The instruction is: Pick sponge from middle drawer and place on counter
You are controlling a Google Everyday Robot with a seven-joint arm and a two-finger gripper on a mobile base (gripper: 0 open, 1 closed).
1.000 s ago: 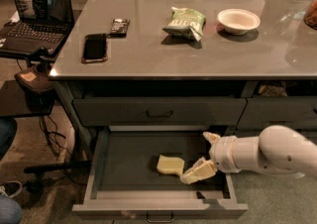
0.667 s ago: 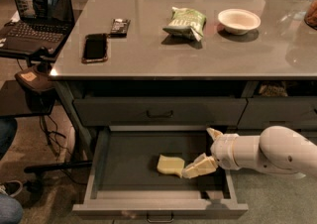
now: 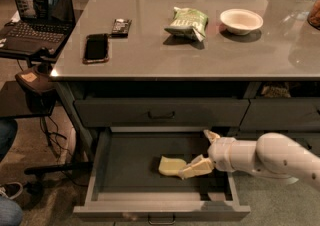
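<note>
The pale yellow sponge [image 3: 170, 166] lies flat on the dark floor of the pulled-out middle drawer [image 3: 131, 170], right of its centre. My gripper [image 3: 202, 151] reaches into the drawer from the right on a white arm. Its fingers are spread: the lower fingertip [image 3: 192, 169] rests against the sponge's right edge, and the upper one [image 3: 210, 135] stands free near the drawer's back. The sponge is not lifted. The grey counter [image 3: 150, 57] lies above the drawer.
On the counter are a green snack bag [image 3: 187, 21], a white bowl [image 3: 241, 20], a black phone [image 3: 96, 47] and a small dark device [image 3: 120, 26]. A laptop [image 3: 35, 7] sits on a side table at left. The closed top drawer [image 3: 160, 112] overhangs the open one.
The gripper has shifted slightly left and down inside the drawer, its lower finger closing on the sponge's right edge. The sponge has not moved.
</note>
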